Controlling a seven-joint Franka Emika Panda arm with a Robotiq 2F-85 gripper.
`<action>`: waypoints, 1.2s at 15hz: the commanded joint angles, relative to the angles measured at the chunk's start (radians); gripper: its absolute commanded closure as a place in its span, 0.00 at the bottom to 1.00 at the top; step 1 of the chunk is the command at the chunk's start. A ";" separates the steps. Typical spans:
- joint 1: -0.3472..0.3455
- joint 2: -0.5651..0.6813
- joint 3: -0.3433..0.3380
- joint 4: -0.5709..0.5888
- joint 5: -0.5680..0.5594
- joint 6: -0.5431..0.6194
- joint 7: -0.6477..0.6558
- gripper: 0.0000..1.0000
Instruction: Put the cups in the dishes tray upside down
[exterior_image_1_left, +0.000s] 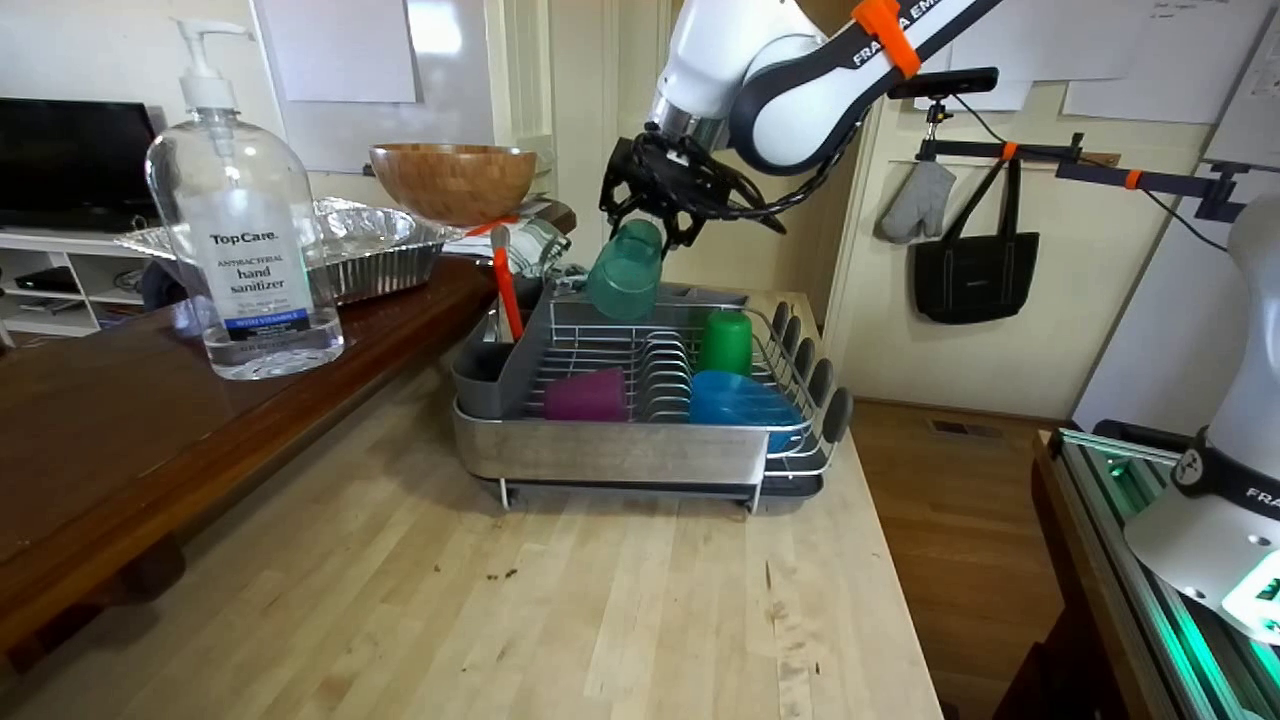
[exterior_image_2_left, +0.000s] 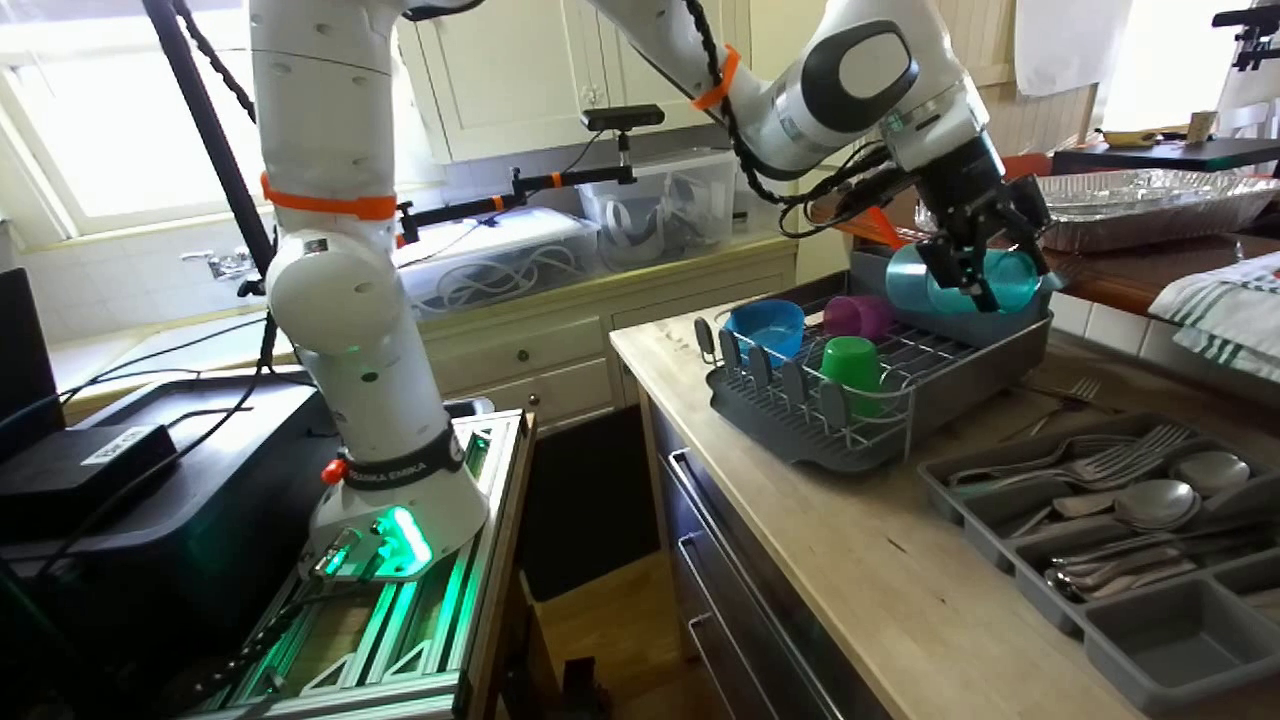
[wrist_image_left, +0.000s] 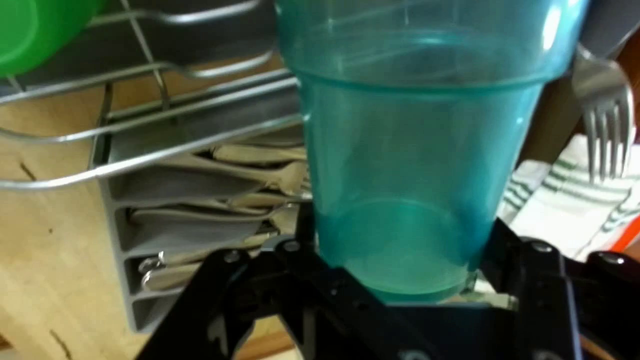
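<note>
My gripper (exterior_image_1_left: 648, 232) is shut on the base end of a teal cup (exterior_image_1_left: 622, 280), above the back of the dishes tray (exterior_image_1_left: 620, 452). The cup hangs tilted, its mouth pointing down and away from the fingers. In the wrist view the black fingers (wrist_image_left: 306, 222) press on both sides of the teal cup (wrist_image_left: 415, 150) near its bottom. Inside the tray a green cup (exterior_image_2_left: 851, 372) stands upside down. A magenta cup (exterior_image_1_left: 587, 396) lies on its side, and a blue cup (exterior_image_1_left: 742, 402) leans near the green one.
A grey caddy (exterior_image_1_left: 490, 378) with a red-handled utensil (exterior_image_1_left: 507, 290) borders the tray. Beside the tray sits a cutlery organizer (exterior_image_2_left: 1145, 640). On the higher brown table are a pump bottle (exterior_image_1_left: 250, 260), a foil tray (exterior_image_1_left: 385, 268) and a wooden bowl (exterior_image_1_left: 453, 182). A fork (wrist_image_left: 602, 110) is near the cup.
</note>
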 joint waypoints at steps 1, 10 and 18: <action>0.167 0.002 -0.171 0.047 -0.238 -0.112 0.266 0.51; 0.038 -0.004 0.182 0.183 -0.715 -0.735 0.717 0.51; -0.085 -0.001 0.335 0.194 -0.720 -0.815 0.693 0.51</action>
